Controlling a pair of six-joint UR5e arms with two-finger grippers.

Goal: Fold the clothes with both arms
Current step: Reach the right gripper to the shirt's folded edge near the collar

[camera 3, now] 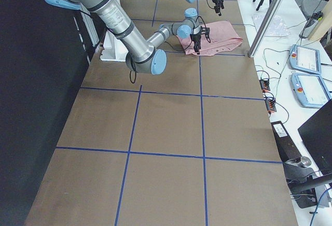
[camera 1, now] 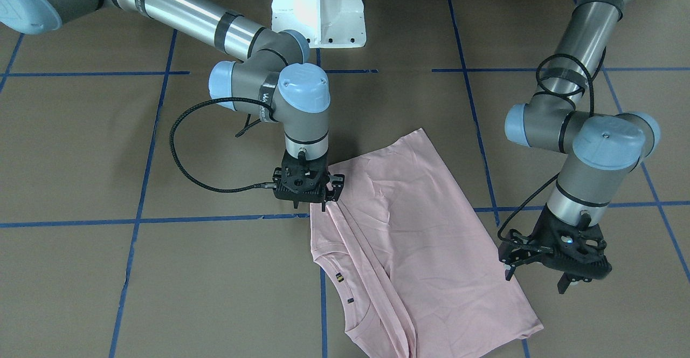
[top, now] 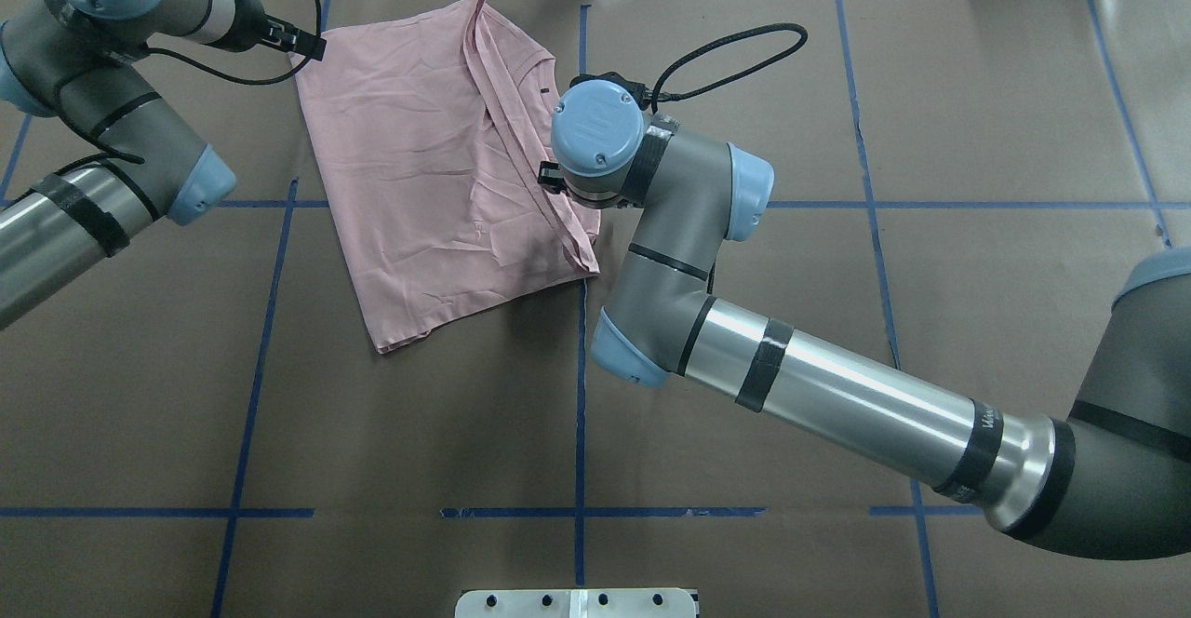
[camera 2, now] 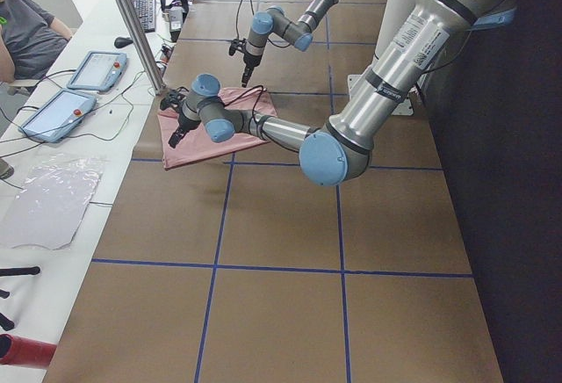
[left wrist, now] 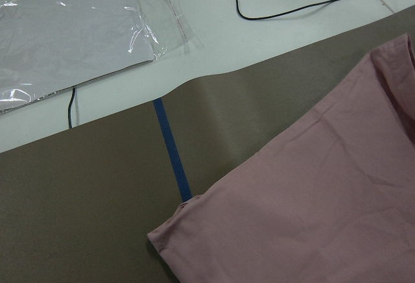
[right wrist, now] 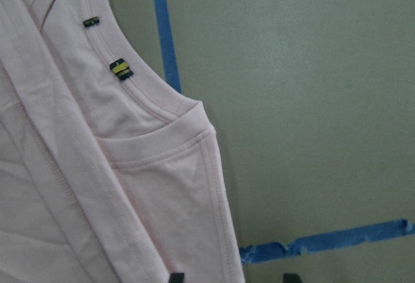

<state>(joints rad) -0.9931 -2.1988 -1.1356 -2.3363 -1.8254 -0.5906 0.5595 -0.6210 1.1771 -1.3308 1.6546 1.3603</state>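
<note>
The pale pink T-shirt [camera 1: 415, 228] lies folded lengthwise on the brown table, plain side up, with the print hidden. Its ribbed collar [right wrist: 139, 95] with small dark tabs shows in the right wrist view. My right gripper [camera 1: 310, 206] points down at the shirt's sleeve edge. It is open, with one fingertip over the cloth and the other over bare table [right wrist: 231, 276]. My left gripper [camera 1: 535, 281] is open and empty, hovering just beside the shirt's opposite long edge near its corner [left wrist: 159, 237]. In the overhead view it [top: 312, 44] sits at the shirt's far left corner.
The white pedestal base [camera 1: 318, 7] stands at the robot's side. Blue tape lines [camera 1: 161, 220] cross the table. Past the far edge lie a clear plastic bag [left wrist: 65, 36] and cables. Control tablets [camera 2: 92, 71], a metal post [camera 2: 132, 23] and a seated operator [camera 2: 26, 32] are alongside.
</note>
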